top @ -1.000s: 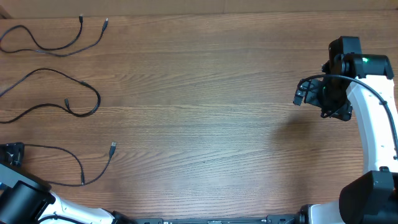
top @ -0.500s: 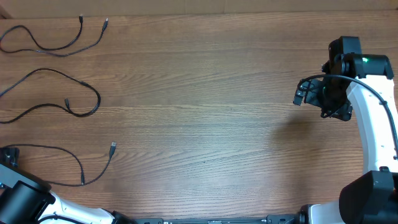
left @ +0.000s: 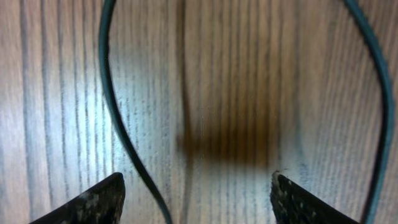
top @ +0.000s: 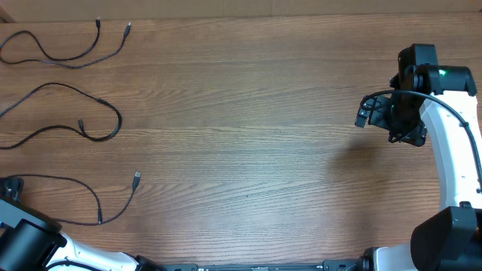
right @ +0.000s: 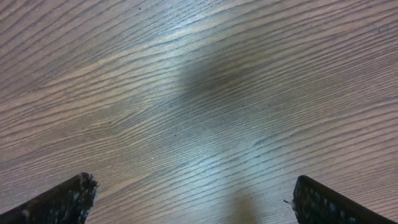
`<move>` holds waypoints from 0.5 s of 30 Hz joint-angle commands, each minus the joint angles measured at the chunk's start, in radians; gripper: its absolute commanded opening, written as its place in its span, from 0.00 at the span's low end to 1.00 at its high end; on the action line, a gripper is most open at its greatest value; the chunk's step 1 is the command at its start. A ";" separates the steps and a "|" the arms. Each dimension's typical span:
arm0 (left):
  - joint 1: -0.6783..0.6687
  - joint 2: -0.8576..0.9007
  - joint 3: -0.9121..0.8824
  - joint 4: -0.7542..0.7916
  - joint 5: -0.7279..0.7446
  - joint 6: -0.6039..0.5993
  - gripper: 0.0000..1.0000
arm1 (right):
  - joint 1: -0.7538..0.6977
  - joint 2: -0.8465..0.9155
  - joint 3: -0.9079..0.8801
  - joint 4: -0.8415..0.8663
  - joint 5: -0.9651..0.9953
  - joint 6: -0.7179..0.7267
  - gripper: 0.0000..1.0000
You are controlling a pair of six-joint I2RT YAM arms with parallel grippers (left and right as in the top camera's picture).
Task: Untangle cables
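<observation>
Cable curves between spread fingertips, seemingly untouched

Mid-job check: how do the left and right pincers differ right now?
The left pincer is at the left edge of the table, over the lowest cable; the right pincer is far right, away from every cable. A cable strand lies between the left pincer's tips; only bare wood lies between the right pincer's. Both stand open, empty.
</observation>
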 commanded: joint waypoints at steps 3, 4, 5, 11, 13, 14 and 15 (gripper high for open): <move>0.062 -0.011 0.001 -0.060 -0.054 -0.100 0.74 | -0.003 0.001 -0.002 0.002 0.009 -0.001 1.00; 0.072 -0.011 0.001 -0.066 -0.047 -0.121 0.75 | -0.003 0.001 -0.002 0.002 0.010 -0.001 1.00; 0.082 -0.011 0.000 -0.068 -0.042 -0.128 0.75 | -0.003 0.001 -0.002 0.002 0.010 -0.001 1.00; 0.114 -0.011 -0.001 -0.045 -0.015 -0.114 0.62 | -0.003 0.001 -0.002 0.002 0.010 -0.001 1.00; 0.114 -0.011 -0.001 -0.029 0.007 -0.090 0.54 | -0.003 0.001 -0.002 0.002 0.010 -0.001 1.00; 0.114 -0.011 -0.001 -0.017 0.033 -0.077 0.49 | -0.003 0.001 -0.002 0.002 0.010 -0.001 1.00; 0.113 -0.011 -0.001 -0.007 0.055 -0.068 0.43 | -0.003 0.001 -0.002 0.002 0.010 -0.001 1.00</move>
